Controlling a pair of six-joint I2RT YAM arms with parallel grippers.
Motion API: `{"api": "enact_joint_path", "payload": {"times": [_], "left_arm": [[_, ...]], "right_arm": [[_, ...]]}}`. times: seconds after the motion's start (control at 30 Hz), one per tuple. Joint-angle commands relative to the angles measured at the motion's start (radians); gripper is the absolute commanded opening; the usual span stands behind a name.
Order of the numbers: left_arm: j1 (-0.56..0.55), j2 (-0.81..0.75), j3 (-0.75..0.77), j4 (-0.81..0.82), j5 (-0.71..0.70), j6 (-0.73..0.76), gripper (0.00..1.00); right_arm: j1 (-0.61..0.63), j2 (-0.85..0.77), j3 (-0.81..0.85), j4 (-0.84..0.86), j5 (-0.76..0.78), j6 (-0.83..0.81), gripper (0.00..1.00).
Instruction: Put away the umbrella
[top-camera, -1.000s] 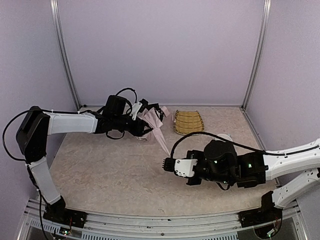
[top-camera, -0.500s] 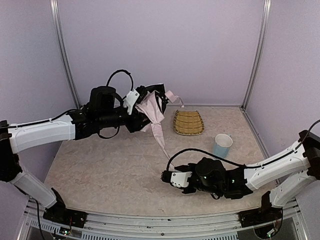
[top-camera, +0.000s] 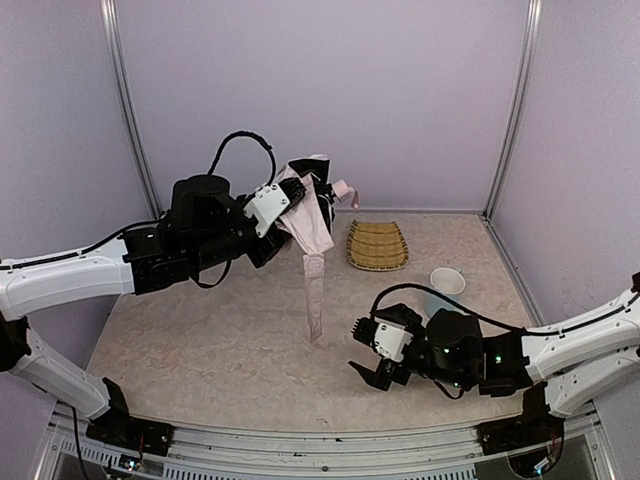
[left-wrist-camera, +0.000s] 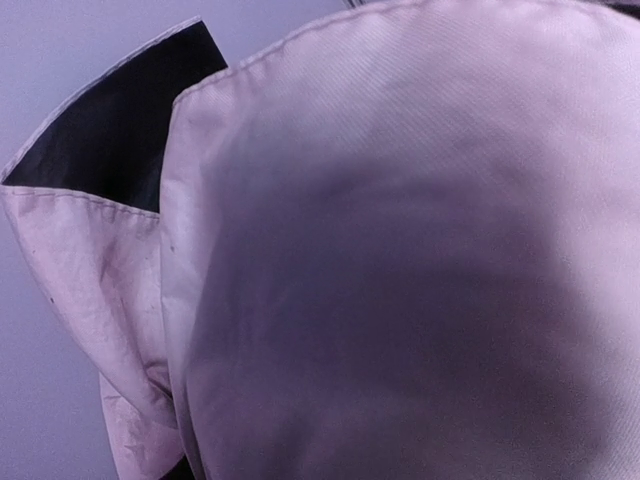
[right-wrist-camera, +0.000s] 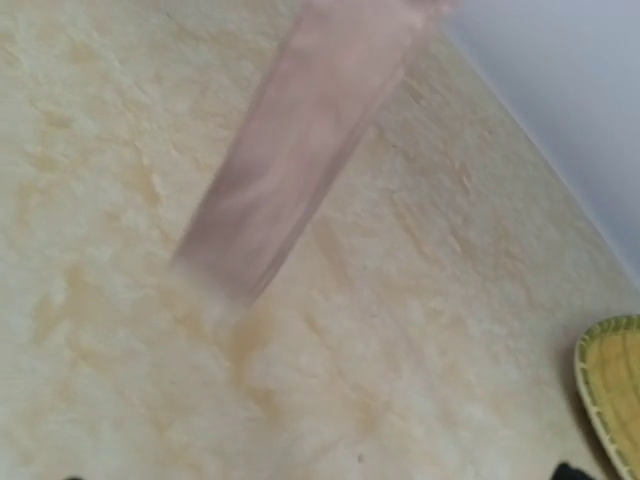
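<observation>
The umbrella (top-camera: 316, 232), a bunch of pale-pink fabric with black lining, is held up off the table at the back left. My left gripper (top-camera: 308, 196) is shut on that bunch. Its wrist view is filled with the umbrella's fabric (left-wrist-camera: 400, 260), which hides the fingers. A long pink flap (top-camera: 313, 300) hangs straight down, its tip near the tabletop. My right gripper (top-camera: 368, 352) is low over the table, right of the flap's tip, open and holding nothing. In the right wrist view the flap (right-wrist-camera: 290, 150) is a blurred pink strip ahead.
A woven yellow tray (top-camera: 377, 245) lies at the back, right of the umbrella, and its rim (right-wrist-camera: 612, 390) shows in the right wrist view. A pale cup (top-camera: 446, 284) stands just behind the right arm. Metal frame posts stand at the back corners.
The right gripper opened and let go of the flap's tip, then drew back to the right. The left arm lifted the umbrella higher, and the flap now hangs straight down.
</observation>
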Motion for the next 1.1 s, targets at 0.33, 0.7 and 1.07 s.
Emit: {"api": "enact_joint_path", "payload": {"times": [0.33, 0.7, 1.07], "left_arm": [[-0.035, -0.045, 0.144, 0.005, 0.034, 0.076, 0.0], [-0.057, -0.094, 0.161, 0.002, 0.101, 0.045, 0.0], [-0.068, -0.178, 0.179, -0.023, 0.286, -0.073, 0.0]], "right_arm": [[-0.282, -0.077, 0.052, 0.255, -0.847, 0.2, 0.97], [-0.285, 0.208, 0.196, 0.327, -1.043, 0.264, 0.46], [-0.312, 0.288, 0.206, 0.326, -0.959, 0.301, 0.0]]}}
